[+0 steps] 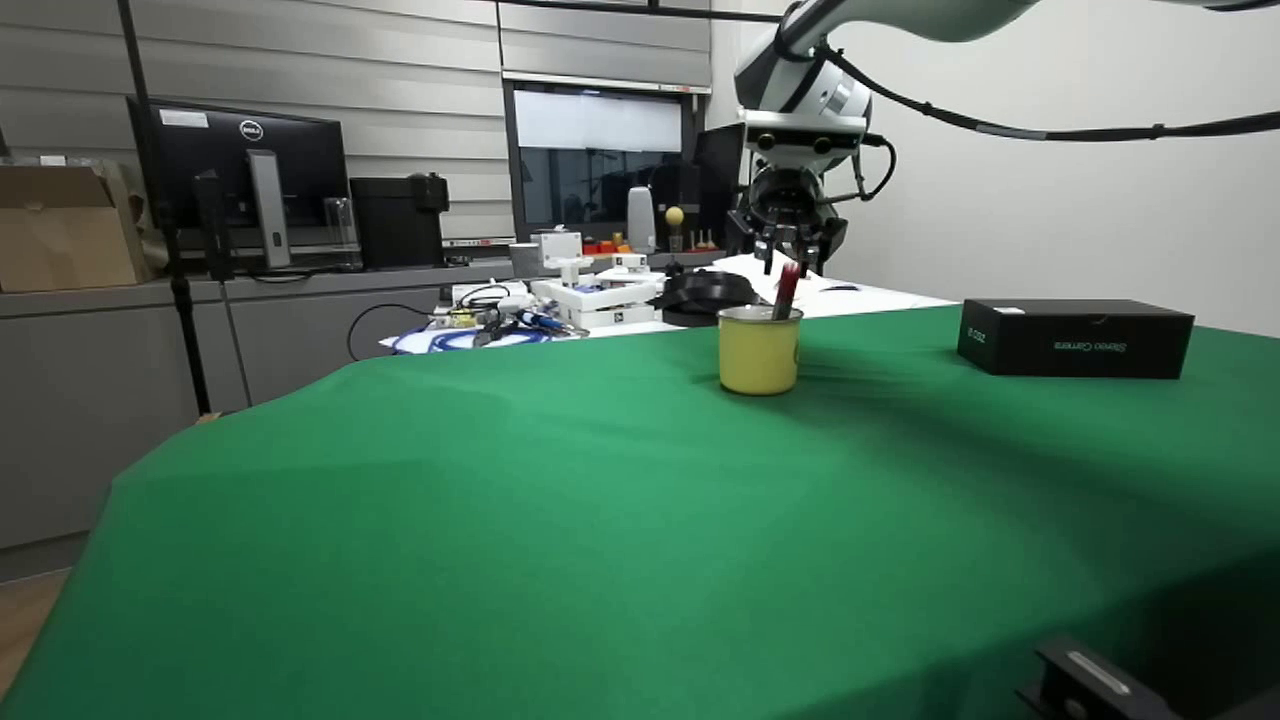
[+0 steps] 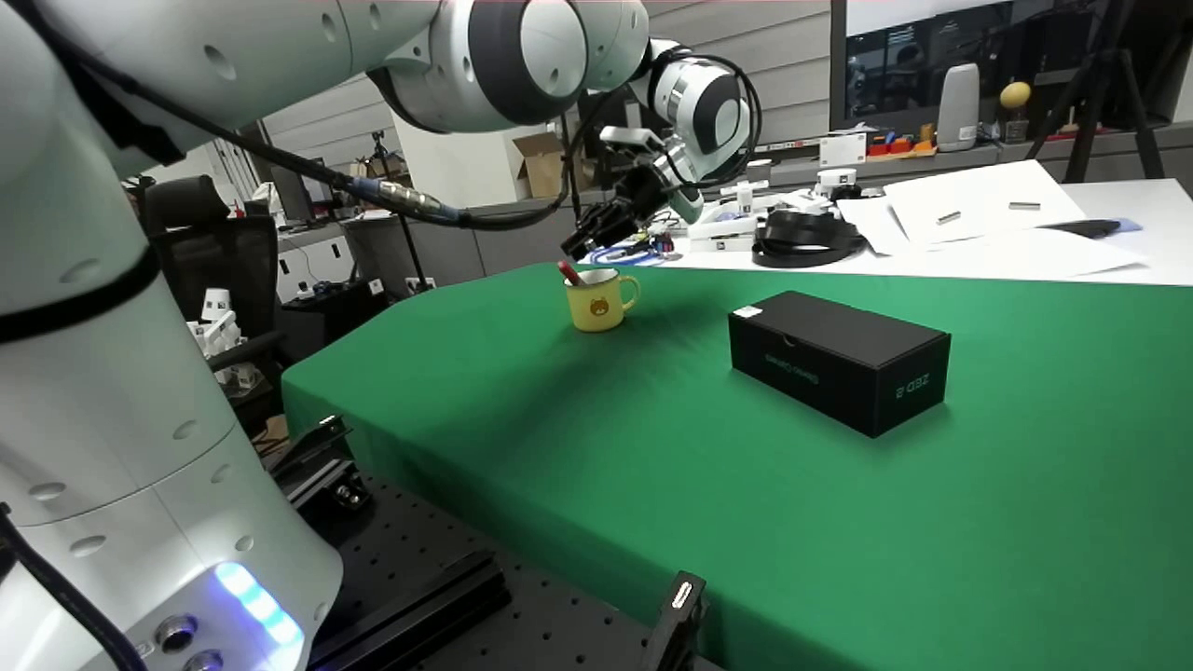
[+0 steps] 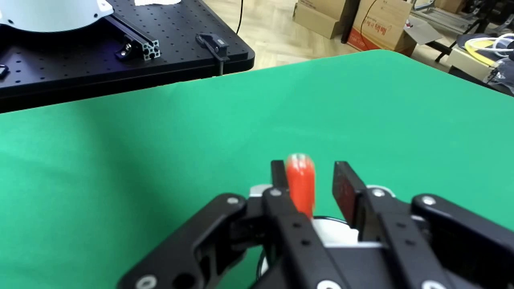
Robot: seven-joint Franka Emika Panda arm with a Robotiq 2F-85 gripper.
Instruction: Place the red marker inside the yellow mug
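My pincer (image 3: pixel 309 172) released, jaws apart. Marker (image 3: pixel 301 184) shows between them in the wrist view, lower end inside mug (image 2: pixel 595 314); long axis steep. In an exterior view: marker's top leans toward cloth's (image 2: pixel 652 466) left edge; mug near far edge, box (image 2: pixel 811 368) farther in.

robotics lab for sure, big white robot arm (image 2: pixel 289 42) on a holey black base plate (image 3: pixel 180 46), stereo camera box (image 2: pixel 839 359), Dell monitor (image 1: pixel 222 155), cables (image 1: pixel 448 341) on a white table (image 2: pixel 1156 219), office chair (image 2: pixel 200 247)

In an exterior view, wide open over green cloth (image 1: pixel 420 530) near left, obstacles farther right: yellow mug (image 1: pixel 757 355), black box (image 1: pixel 1076 340).
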